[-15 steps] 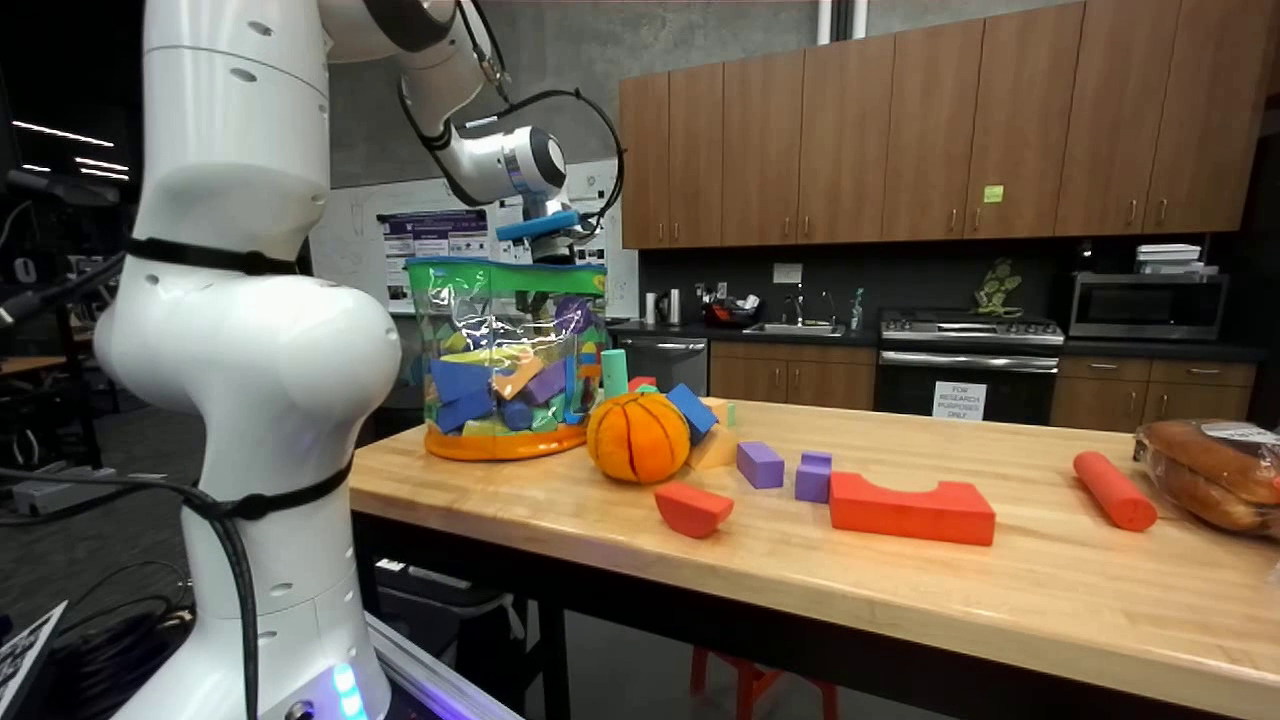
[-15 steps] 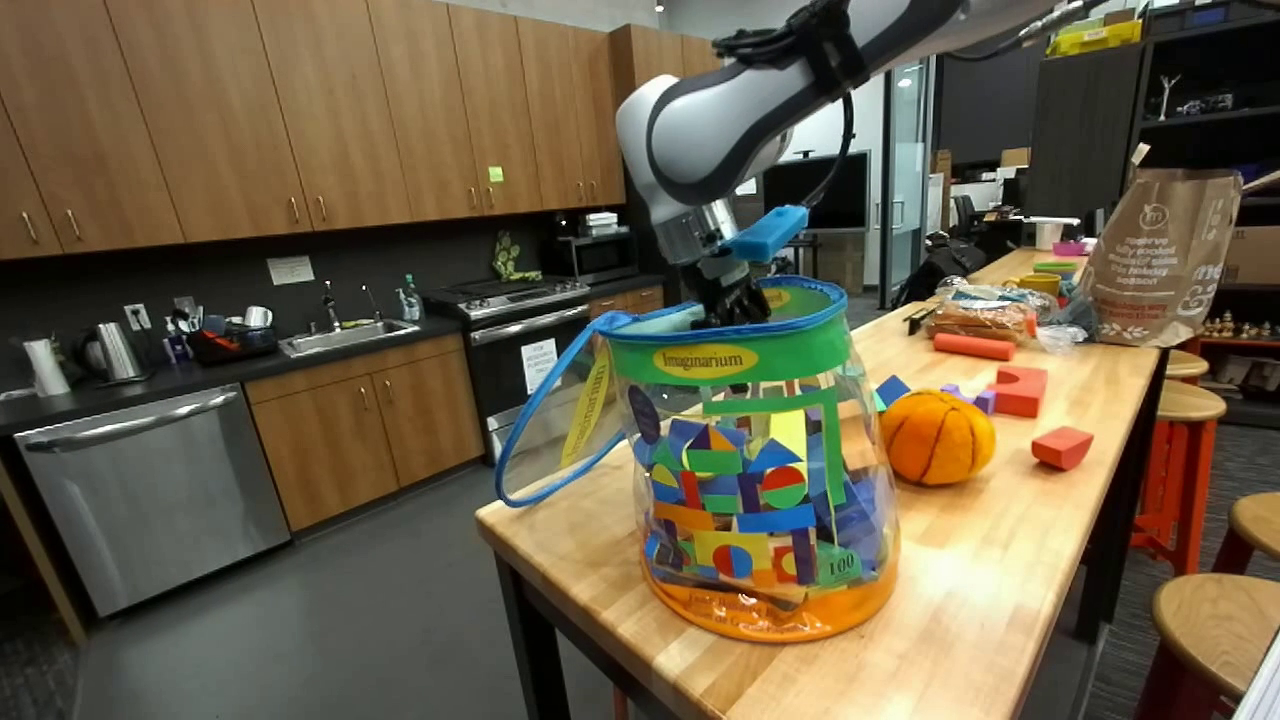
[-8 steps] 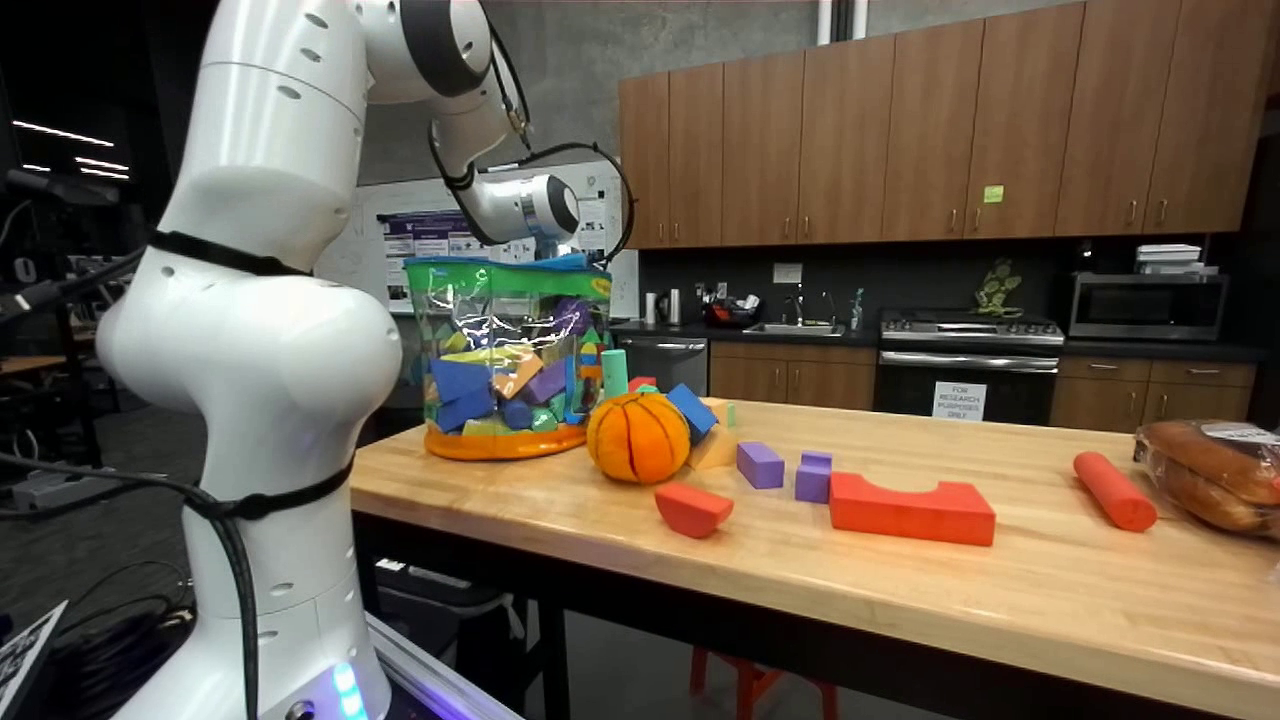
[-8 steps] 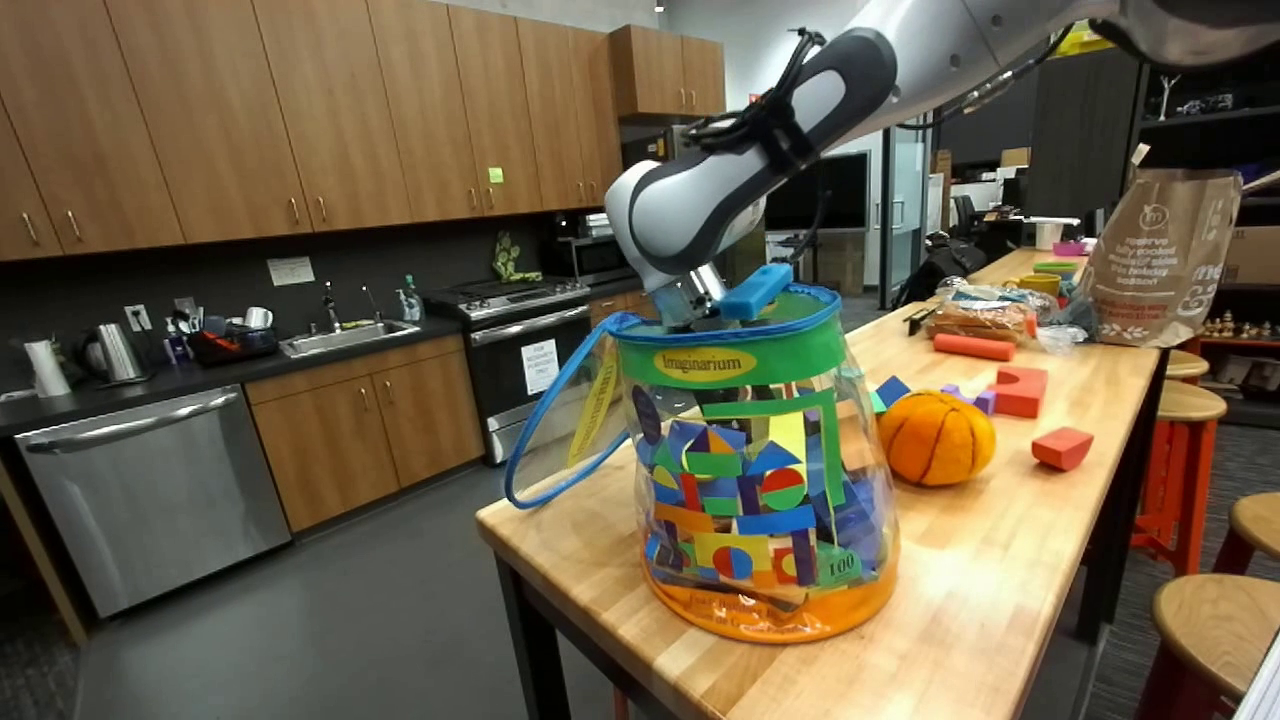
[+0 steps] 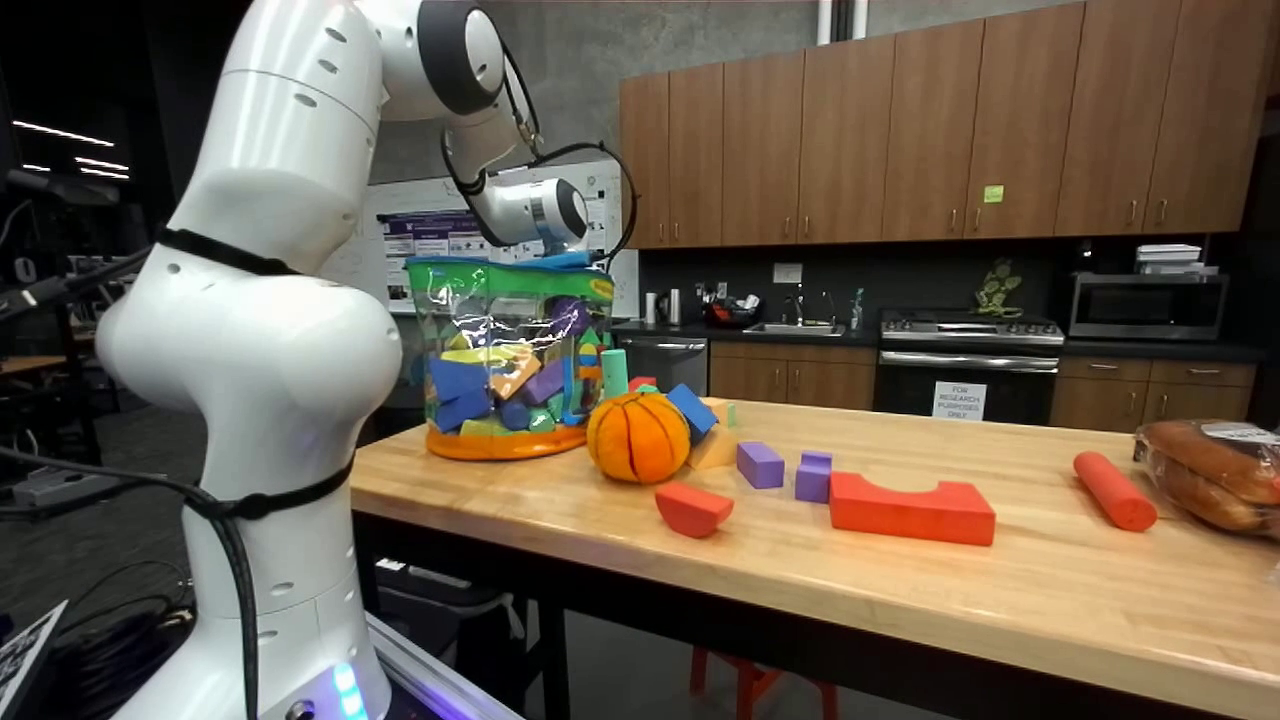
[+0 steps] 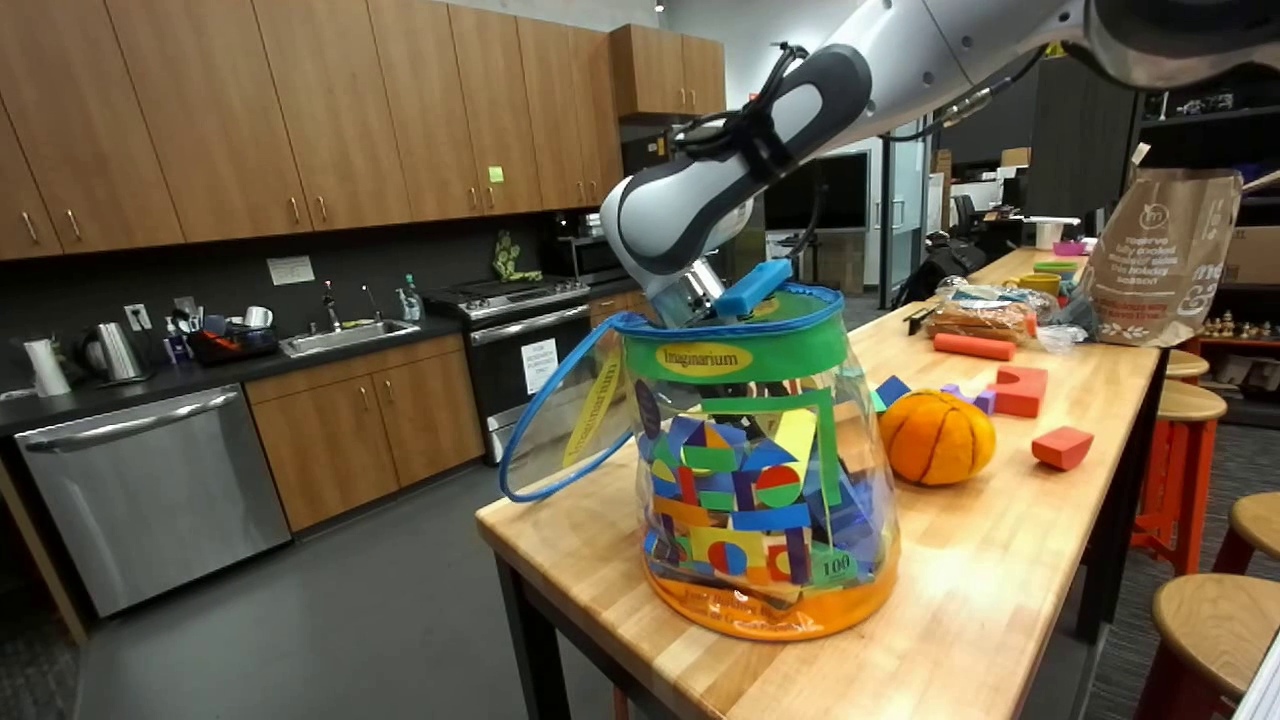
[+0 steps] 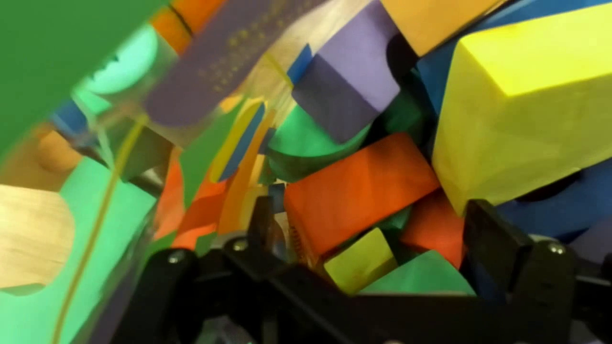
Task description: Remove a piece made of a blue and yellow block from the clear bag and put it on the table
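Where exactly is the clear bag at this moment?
In both exterior views, the clear bag stands on the table, near one end, with the orange ball just to its right.

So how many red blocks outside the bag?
3: a notched block beside purple ones, a cylinder near the wrapped bread, a small block near the orange ball. In an exterior view, half-hidden red bit behind the ball may be a fourth.

In an exterior view, small red block (image 5: 693, 509) just front-right of orange ball (image 5: 638, 437), two purple blocks (image 5: 760, 466) to ball's right, red arch block (image 5: 912, 512) further right. Red cylinder (image 5: 1114, 490) and wrapped bread (image 5: 1205, 475) same side, well apart from ball; stove (image 5: 970, 345) well behind it.
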Motion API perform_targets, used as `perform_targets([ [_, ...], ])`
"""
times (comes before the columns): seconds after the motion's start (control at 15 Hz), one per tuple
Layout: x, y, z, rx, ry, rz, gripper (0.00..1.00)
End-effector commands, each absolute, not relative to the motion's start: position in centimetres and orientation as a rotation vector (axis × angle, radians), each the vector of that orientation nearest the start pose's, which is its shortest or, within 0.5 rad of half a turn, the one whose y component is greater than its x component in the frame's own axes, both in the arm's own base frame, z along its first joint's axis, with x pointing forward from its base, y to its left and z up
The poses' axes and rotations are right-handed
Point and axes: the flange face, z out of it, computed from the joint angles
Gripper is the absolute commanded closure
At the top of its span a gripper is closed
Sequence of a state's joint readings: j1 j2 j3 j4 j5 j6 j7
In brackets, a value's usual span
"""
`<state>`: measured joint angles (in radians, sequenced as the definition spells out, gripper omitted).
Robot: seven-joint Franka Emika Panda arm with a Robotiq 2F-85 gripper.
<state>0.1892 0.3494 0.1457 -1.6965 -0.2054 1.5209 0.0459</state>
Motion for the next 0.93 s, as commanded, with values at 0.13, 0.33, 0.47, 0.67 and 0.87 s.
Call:
perform_targets([
  [0.13,57.1,15.7,35.8,-3.198,-0.492,0.878,0.00],
  [0.33,57.6,16.0,35.8,-3.201,-0.511,0.831,0.00],
  [0.47,57.7,16.3,35.7,-3.202,-0.519,0.822,0.00],
  [0.67,57.8,16.6,35.1,-3.199,-0.535,0.842,0.00],
  [0.87,57.9,16.9,34.7,-3.201,-0.548,0.844,0.00],
])
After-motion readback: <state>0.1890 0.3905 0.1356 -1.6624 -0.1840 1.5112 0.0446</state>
